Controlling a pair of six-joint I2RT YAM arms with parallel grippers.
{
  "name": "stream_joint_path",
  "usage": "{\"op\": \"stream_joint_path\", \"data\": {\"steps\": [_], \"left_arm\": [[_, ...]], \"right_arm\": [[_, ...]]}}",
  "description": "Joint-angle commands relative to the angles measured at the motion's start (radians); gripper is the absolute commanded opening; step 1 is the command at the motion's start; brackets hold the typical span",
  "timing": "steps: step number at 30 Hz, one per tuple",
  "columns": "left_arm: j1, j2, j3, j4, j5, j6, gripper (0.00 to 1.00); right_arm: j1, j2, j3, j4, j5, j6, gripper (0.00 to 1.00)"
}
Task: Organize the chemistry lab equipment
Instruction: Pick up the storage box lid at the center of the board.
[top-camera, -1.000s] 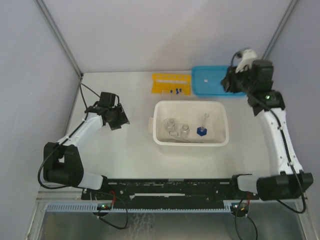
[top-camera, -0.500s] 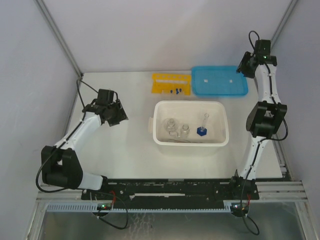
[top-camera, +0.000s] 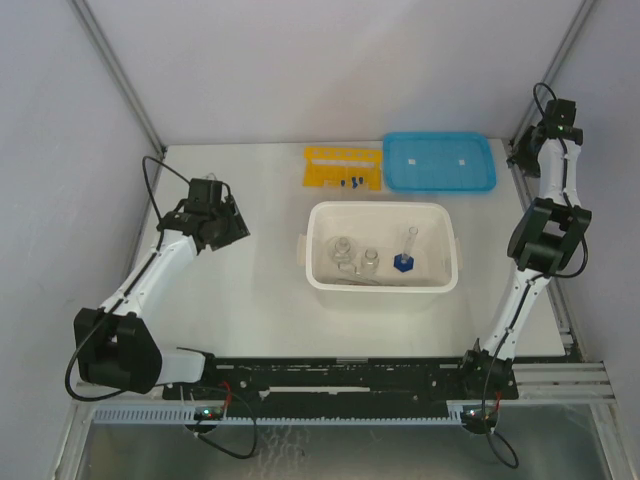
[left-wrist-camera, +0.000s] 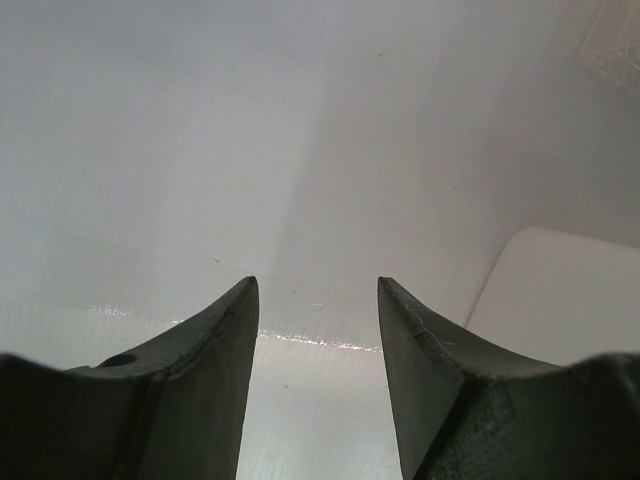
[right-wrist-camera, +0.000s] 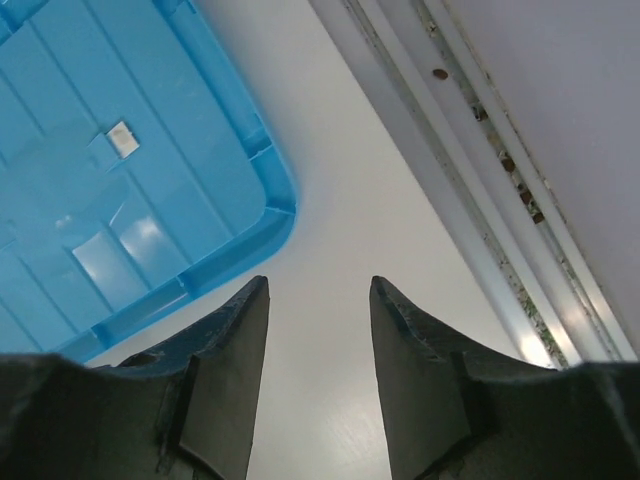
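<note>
While both arms sit out at the edges, nothing gripped yet. Left gripper parted about halfway, only bare table between the fingers, parked left of the white tub and mid-depth on the table. Right gripper parted about the same, empty too, hanging at the far right corner just past the blue lid.

Gear all central: glass vessels and a blue-based one down in the tub, something thin lying along the tub's near wall, too small to call. Yellow tube rack just beyond the tub's far rim, long axis running left-right, a few blue-capped tubes lying on its near edge.

Probably a blue lid move coming. From the left gripper, the lid lies right and slightly far; from the right gripper, left and about level. On reach, the right is closer
</note>
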Motion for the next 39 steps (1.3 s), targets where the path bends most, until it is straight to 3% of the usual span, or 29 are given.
{"op": "stream_joint_path", "data": {"steps": [1,11,17,39], "left_arm": [[-0.005,0.0,0.073,0.02,-0.012,0.014,0.56],[-0.006,0.007,0.087,0.013,-0.016,0.013,0.56],[-0.006,-0.015,0.057,0.01,-0.033,0.002,0.56],[-0.006,-0.056,0.017,-0.001,-0.05,-0.019,0.56]], "right_arm": [[0.007,0.034,0.013,0.057,-0.025,-0.035,0.43],[0.021,0.122,0.038,0.129,-0.092,-0.039,0.38],[0.017,0.226,0.186,0.068,-0.098,-0.065,0.38],[-0.011,0.292,0.222,0.083,-0.095,-0.049,0.34]]}}
